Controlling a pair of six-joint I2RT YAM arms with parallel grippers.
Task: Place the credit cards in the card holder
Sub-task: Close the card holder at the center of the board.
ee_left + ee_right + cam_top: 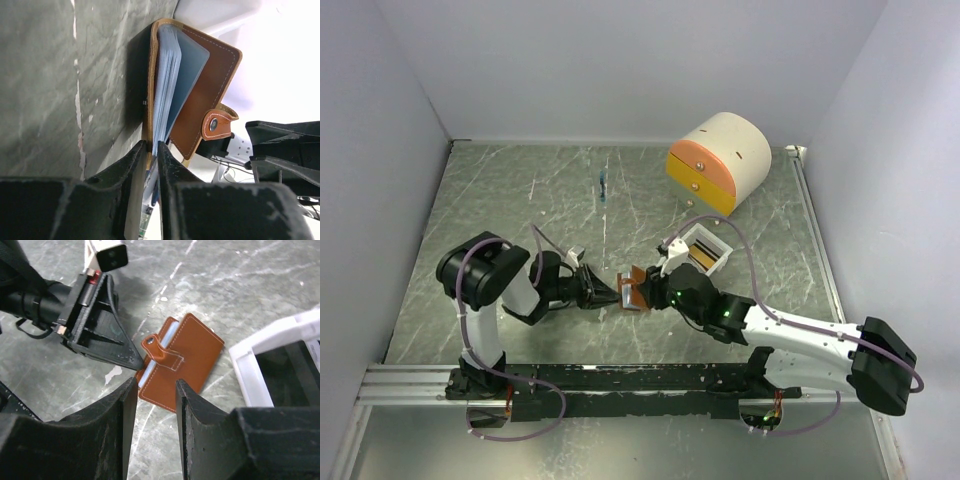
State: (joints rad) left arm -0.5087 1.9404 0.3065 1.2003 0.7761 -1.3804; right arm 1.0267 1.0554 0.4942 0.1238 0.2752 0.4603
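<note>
The left gripper (151,146) is nearly closed, its fingers (131,165) pinching the near edge of the wallet (200,85). Only a thin slit is left between them, filled by the brown cover edge and the ends of the pale blue sleeves (172,65). A pale strip lies deeper in that slit, towards the palm (whether it is a card I cannot tell). The wallet stands on edge on the table (40,75) straight ahead of these tips. Its covers are upright and one is swung partway open. The snap strap (217,125) sticks out at the near side.

The right gripper (155,385) faces it from the other side with its jaws partly open and nothing clamped between them. The wallet's near corner shows in the gap just past its fingertips, and I cannot tell whether they touch it. The tip of the left gripper meets the wallet up and left of this gap. A white tray (240,370) sits close by, ahead and to the right of the right fingers. Its contents are too dark to make out. A cream-and-orange box (720,160) stands well beyond both grippers.
</note>
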